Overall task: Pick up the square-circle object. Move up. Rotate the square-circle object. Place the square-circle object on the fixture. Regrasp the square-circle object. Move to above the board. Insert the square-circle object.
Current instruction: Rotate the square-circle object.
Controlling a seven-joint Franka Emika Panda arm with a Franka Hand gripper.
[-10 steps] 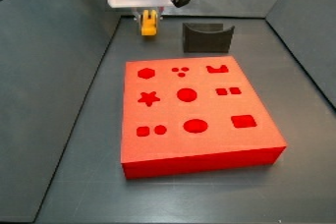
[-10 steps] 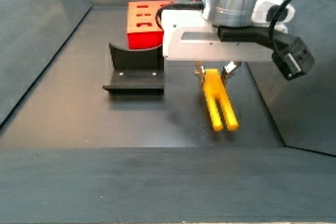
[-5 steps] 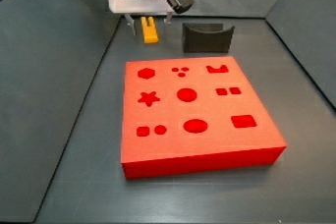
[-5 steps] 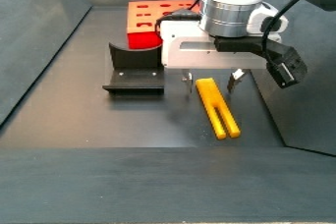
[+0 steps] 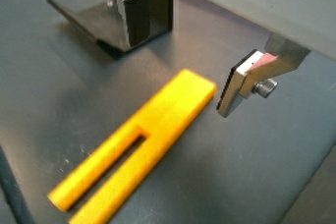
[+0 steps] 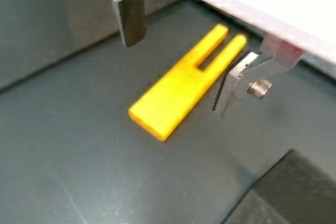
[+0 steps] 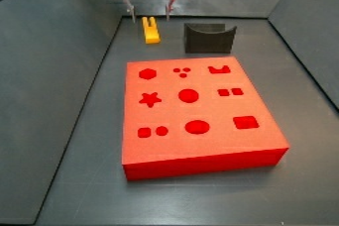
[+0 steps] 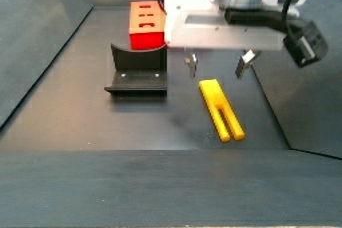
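Nothing of the task is judged done: the yellow peg (image 8: 222,109) is seen lying flat on the dark floor (image 8: 134,132), ungrasped. Just above it the hand (image 8: 217,65) is held with fingers (image 6: 130,17) spread wide, empty, pointing down. Beyond, the fixture (image 8: 136,70) and red board (image 7: 199,111) are left untouched

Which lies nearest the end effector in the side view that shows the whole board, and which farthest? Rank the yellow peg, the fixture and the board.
The end effector hangs open above the floor.
1. The square-circle object: lying on the floor just beneath it.
2. The fixture: off to the side of the peg.
3. The board: farthest, toward the camera.
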